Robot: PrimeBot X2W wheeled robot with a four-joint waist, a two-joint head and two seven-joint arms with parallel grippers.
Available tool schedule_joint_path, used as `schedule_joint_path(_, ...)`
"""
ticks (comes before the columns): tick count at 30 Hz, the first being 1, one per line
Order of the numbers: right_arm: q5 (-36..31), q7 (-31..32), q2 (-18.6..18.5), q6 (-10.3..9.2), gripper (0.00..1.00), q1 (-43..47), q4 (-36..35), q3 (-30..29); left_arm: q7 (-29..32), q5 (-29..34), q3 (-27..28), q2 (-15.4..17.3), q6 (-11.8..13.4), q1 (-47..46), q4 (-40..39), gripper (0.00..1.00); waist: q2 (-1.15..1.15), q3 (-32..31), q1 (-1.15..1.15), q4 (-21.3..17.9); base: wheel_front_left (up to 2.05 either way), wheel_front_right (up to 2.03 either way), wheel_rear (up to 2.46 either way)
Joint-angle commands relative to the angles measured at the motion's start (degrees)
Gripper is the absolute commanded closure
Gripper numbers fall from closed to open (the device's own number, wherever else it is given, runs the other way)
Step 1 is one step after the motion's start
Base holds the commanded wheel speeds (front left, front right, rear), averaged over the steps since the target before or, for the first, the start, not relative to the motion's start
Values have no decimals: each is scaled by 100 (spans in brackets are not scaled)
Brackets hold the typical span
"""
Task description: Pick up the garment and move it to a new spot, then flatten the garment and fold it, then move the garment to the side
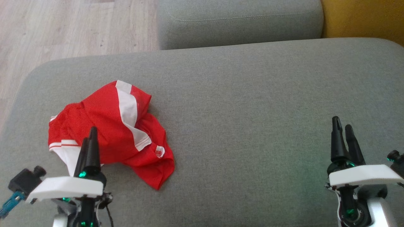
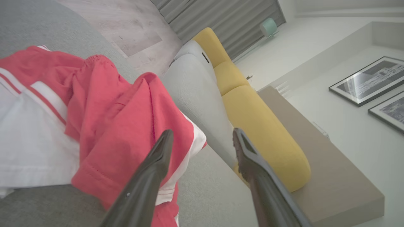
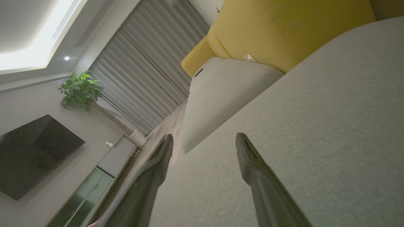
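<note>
The garment (image 1: pixel 113 132) is a crumpled red piece with white bands, lying in a heap on the left part of the grey sofa cushion (image 1: pixel 252 119). My left gripper (image 1: pixel 90 135) hovers at the heap's near edge, open, with nothing between its fingers. In the left wrist view the garment (image 2: pixel 104 126) bulges just ahead and left of the left gripper (image 2: pixel 202 138), whose jaws stand wide apart. My right gripper (image 1: pixel 342 124) is open over bare cushion at the lower right, far from the garment. The right wrist view shows the right gripper (image 3: pixel 205 140) open above grey fabric.
A second grey cushion (image 1: pixel 240 22) lies beyond the far edge, with a yellow cushion (image 1: pixel 363 19) at the far right. Wooden floor (image 1: pixel 63 28) runs along the far left. The cushion's left edge curves down close to the garment.
</note>
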Motion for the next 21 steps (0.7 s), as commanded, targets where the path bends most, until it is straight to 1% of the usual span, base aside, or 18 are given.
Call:
schedule_joint_path(1,-177,-90,-35,-2,0,-214,-258,87,-57,159,52,73,18,-197,-269,0,0,-1,0,0,0,0,0)
schedule_joint_path(9,-1033,-225,-38,-2,0,-224,-293,197,-191,1209,-290,81,176,-175,-295,0,0,-6,0,-5,0,0,0)
schedule_joint_path(13,-1402,-293,-39,-2,0,-219,-314,220,-258,1634,-491,173,291,-191,-348,0,0,-2,0,-8,0,0,0)
schedule_joint_path(14,-1497,-310,-39,-2,0,-216,-313,222,-275,1740,-543,201,345,-198,-366,0,0,2,0,-10,0,0,0)
schedule_joint_path(15,-1686,-343,-40,-2,0,-216,-295,240,-308,1920,-650,255,460,-210,-389,0,0,7,0,-14,0,0,0)
schedule_joint_path(21,-2230,-445,-42,-3,0,-237,-328,334,-409,2443,-1045,477,824,-288,-447,0,0,12,0,-20,0,0,0)
